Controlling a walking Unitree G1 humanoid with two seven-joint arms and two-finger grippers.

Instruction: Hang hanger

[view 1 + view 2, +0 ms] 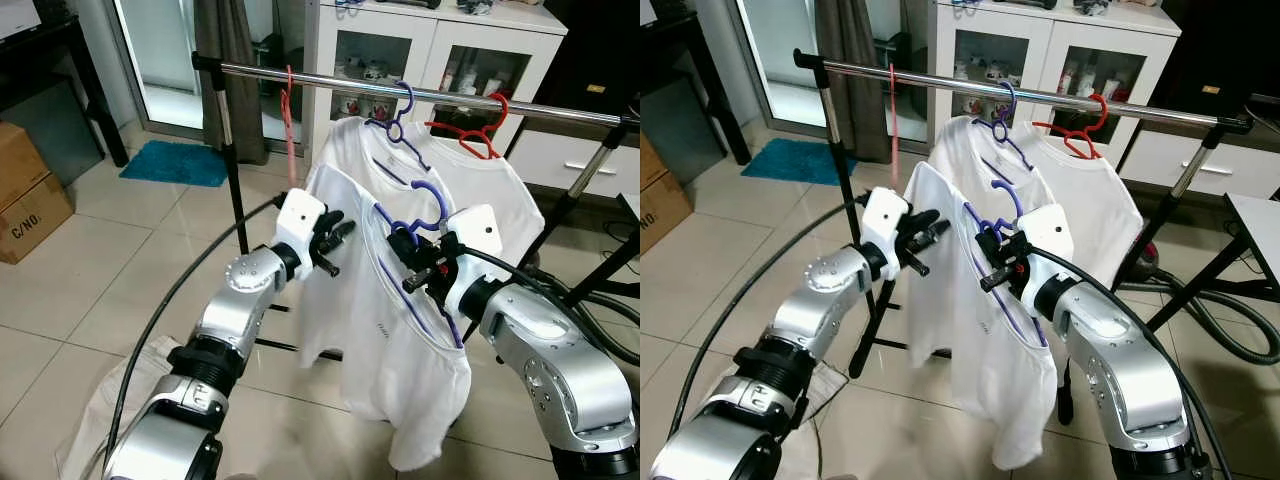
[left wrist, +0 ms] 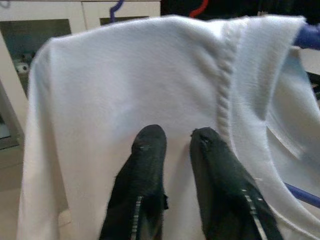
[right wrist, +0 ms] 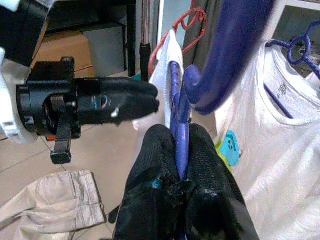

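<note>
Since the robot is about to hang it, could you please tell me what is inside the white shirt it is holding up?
A blue hanger sits inside the held shirt; its hook and neck stick out at the collar, pinched by the right tool. The hanger's arms are mostly covered by fabric.

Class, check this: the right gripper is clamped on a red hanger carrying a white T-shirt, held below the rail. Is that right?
Not quite: the hanger in the right gripper is blue, not red, as the right wrist view shows. It does carry a white T-shirt below the rail.

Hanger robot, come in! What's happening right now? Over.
Right gripper shut on the blue hanger carrying a white shirt. Left gripper at the shirt's shoulder. Hanger below the rail, not hung. Another shirt hangs behind.
</note>
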